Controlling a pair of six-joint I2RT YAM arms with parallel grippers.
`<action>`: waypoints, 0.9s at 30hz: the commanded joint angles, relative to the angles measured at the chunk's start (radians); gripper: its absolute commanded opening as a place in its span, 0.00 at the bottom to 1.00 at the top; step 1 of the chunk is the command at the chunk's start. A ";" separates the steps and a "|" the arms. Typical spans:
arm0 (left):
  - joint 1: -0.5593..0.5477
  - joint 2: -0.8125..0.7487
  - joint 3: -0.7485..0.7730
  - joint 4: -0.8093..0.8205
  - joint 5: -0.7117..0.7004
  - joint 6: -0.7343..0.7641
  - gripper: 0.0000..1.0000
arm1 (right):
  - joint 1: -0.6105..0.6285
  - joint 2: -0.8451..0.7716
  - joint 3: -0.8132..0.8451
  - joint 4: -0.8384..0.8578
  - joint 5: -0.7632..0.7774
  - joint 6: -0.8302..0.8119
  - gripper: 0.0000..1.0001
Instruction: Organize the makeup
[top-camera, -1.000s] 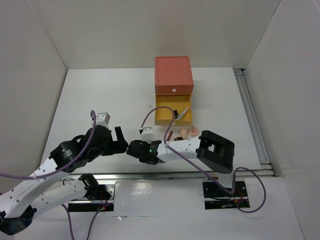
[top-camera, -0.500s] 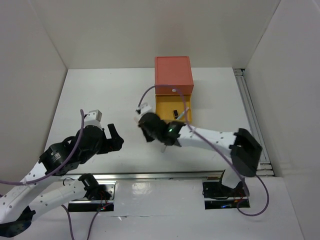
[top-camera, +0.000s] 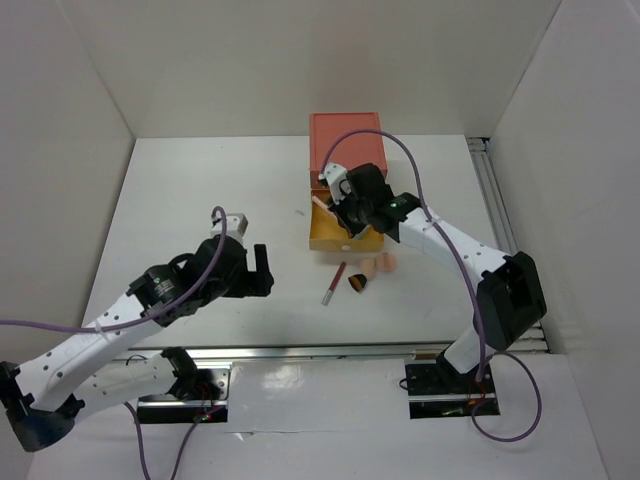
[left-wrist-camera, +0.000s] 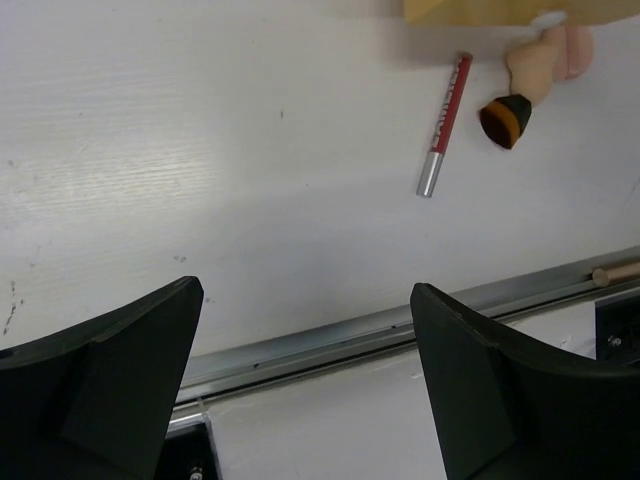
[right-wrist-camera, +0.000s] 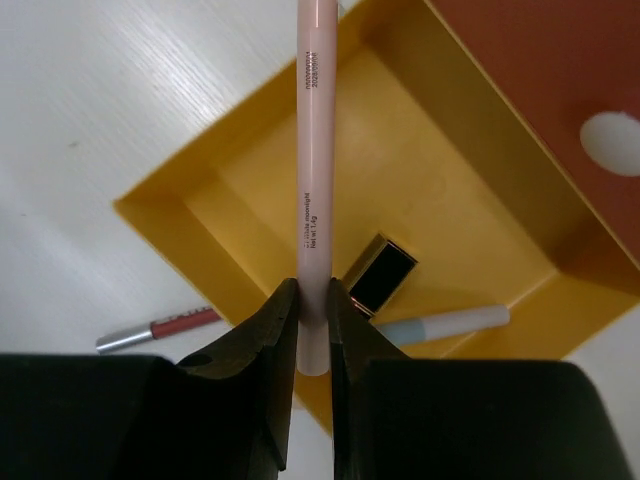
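Note:
My right gripper (right-wrist-camera: 312, 300) is shut on a pale pink pencil (right-wrist-camera: 313, 150), which hangs over the open yellow drawer (right-wrist-camera: 430, 180). A black and gold lipstick (right-wrist-camera: 382, 274) and a blue and white pencil (right-wrist-camera: 450, 322) lie inside the drawer. In the top view the right gripper (top-camera: 335, 205) hovers at the drawer's left part. On the table in front of the drawer lie a red lip pencil (left-wrist-camera: 447, 120), a short brush (left-wrist-camera: 504, 118) and peach sponges (left-wrist-camera: 545, 65). My left gripper (left-wrist-camera: 305, 340) stands open and empty to their left, close to the table's front rail.
The coral box (top-camera: 347, 150) stands behind the yellow drawer (top-camera: 345, 238). A metal rail (left-wrist-camera: 400, 325) runs along the table's near edge. White walls close in the table on three sides.
The right arm has swung from the table's front to over the yellow drawer, carrying the pink pencil. The left arm has shifted a little to the right, still open.

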 joint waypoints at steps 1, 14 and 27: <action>-0.018 0.040 -0.041 0.139 0.080 0.067 0.99 | -0.033 -0.004 0.018 -0.002 0.100 -0.034 0.13; -0.274 0.331 -0.023 0.343 -0.025 -0.045 0.81 | 0.014 -0.162 0.001 0.015 0.295 0.190 0.73; -0.354 0.576 -0.112 0.790 -0.249 -0.060 0.80 | -0.110 -0.570 -0.174 -0.052 0.419 0.575 0.81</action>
